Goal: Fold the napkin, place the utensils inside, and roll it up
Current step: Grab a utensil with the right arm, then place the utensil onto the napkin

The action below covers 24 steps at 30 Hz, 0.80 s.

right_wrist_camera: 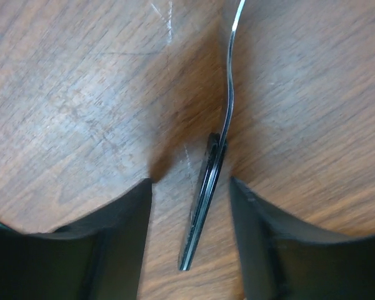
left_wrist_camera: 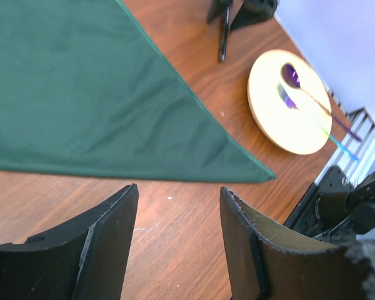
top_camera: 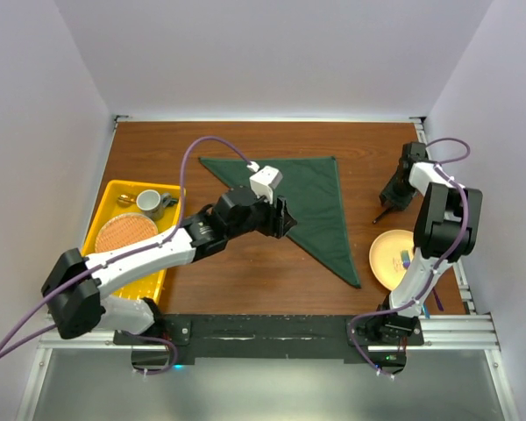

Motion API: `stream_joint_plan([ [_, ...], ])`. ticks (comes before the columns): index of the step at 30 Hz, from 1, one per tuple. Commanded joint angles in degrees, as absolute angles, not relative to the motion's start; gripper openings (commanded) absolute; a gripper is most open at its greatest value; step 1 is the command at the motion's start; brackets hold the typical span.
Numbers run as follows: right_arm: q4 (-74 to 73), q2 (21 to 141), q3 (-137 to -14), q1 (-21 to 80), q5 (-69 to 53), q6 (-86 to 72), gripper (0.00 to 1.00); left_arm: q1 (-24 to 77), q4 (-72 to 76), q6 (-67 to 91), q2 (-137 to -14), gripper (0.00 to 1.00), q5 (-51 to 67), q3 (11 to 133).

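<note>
The right claw [right_wrist_camera: 190,187] is half open and holds nothing. The dark utensil [right_wrist_camera: 203,212] lies on the brown table [right_wrist_camera: 81,94] right between its two fingers. It runs from 12 o'clock to 6 o'clock and is closer to the finger at 3 o'clock. Wood shows on both sides of it. Seen from above, this claw sits at 3 o'clock from the green napkin [top_camera: 320,206], which is folded into a triangle. The left claw [top_camera: 285,219] is open too, at the napkin's edge on its 8 o'clock side. A round plate [top_camera: 387,254] lies at 6 o'clock from the right claw.
</note>
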<state>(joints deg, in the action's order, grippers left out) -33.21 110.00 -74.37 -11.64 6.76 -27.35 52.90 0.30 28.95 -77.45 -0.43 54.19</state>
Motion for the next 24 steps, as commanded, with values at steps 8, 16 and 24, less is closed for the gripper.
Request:
stream_joint_plan([
  [8,-30.9,103.5,-79.3,-1.8,16.4,-16.4,0.0,45.9,-3.5,31.5,-72.9,0.65,-1.6,57.3],
  [16,-32.1,93.4,-79.6,23.2,14.5,-6.5,0.0,29.3,14.0,46.5,-76.5,0.67,22.1,53.5],
  [24,-27.1,85.8,-71.6,34.5,-2.2,-8.4,0.0,28.2,16.2,45.4,-81.8,0.74,23.7,55.4],
])
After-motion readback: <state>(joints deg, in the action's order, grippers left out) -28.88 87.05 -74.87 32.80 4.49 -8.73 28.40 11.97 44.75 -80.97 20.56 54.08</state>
